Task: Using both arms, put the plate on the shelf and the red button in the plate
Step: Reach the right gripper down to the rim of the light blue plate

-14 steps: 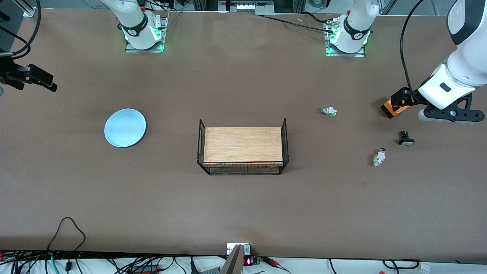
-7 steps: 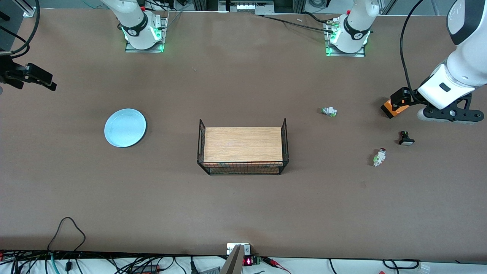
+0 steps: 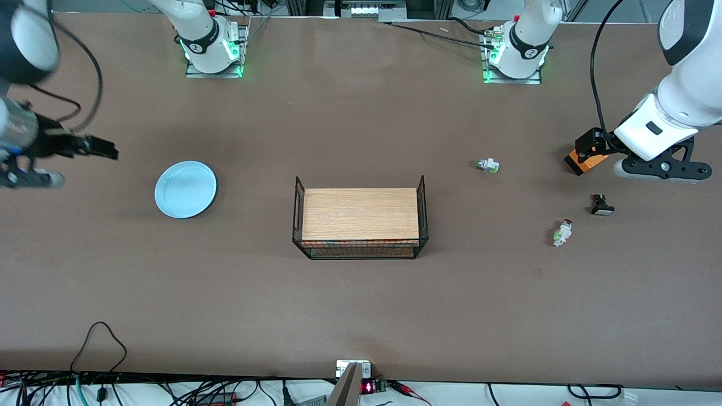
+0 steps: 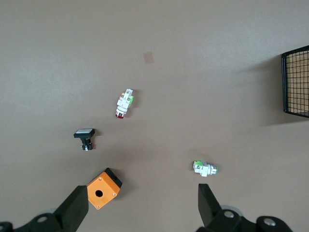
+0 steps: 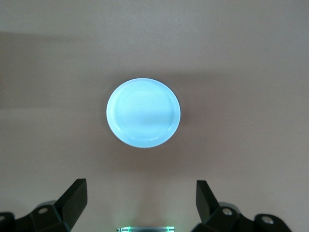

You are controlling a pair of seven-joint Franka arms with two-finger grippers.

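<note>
The pale blue plate [image 3: 185, 189] lies flat on the table toward the right arm's end; it also shows in the right wrist view [image 5: 143, 112]. The red button [image 3: 562, 233] lies on its side toward the left arm's end, its dark red cap visible in the left wrist view [image 4: 124, 103]. My left gripper [image 3: 659, 167] hangs open and empty in the air over the table beside the orange box; its own view [image 4: 140, 210] shows the jaws wide apart. My right gripper [image 3: 28, 179] is open and empty in the air, off the plate's rim toward the table's end [image 5: 140, 200].
A wire basket with a wooden floor [image 3: 359, 223] stands mid-table; its corner shows in the left wrist view [image 4: 295, 82]. Near the red button lie a white-green part without red cap [image 3: 488, 165] [image 4: 205, 168], a small black button [image 3: 602, 205] [image 4: 85, 137] and an orange box [image 3: 584, 158] [image 4: 103, 189].
My right arm has swung in from the table's end toward the plate. My left arm has shifted slightly. Nothing on the table has moved.
</note>
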